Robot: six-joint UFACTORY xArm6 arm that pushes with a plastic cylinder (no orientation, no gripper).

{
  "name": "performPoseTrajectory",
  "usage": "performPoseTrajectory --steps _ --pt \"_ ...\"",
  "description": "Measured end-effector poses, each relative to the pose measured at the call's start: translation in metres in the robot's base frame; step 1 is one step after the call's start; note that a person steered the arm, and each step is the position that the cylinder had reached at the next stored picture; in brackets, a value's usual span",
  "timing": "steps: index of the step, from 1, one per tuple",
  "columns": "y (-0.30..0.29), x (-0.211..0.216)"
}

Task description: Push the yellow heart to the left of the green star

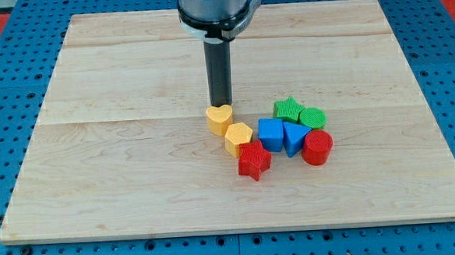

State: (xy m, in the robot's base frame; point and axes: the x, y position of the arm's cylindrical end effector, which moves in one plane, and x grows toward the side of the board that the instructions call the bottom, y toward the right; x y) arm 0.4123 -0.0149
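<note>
The yellow heart [219,118] lies near the middle of the wooden board [136,171]. The green star [288,109] lies to its right, with a gap between them. My tip [222,104] stands just above the heart's top edge in the view, touching or nearly touching it. The rod rises straight up from there to the arm's end at the view's top.
A yellow hexagon [239,138] touches the heart's lower right. A red star [253,160] lies below it. A blue cube [271,134], a blue triangle [294,136], a green cylinder [314,118] and a red cylinder [317,148] cluster by the green star.
</note>
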Motion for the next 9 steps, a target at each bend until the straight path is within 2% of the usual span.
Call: performPoseTrajectory --steps 1,3,5,6,7,9 --pt "-0.052 -0.023" --pt "-0.064 0.011" --pt "-0.027 0.05" --pt "-0.011 0.044" --pt "-0.011 0.016" --pt "0.031 0.016"
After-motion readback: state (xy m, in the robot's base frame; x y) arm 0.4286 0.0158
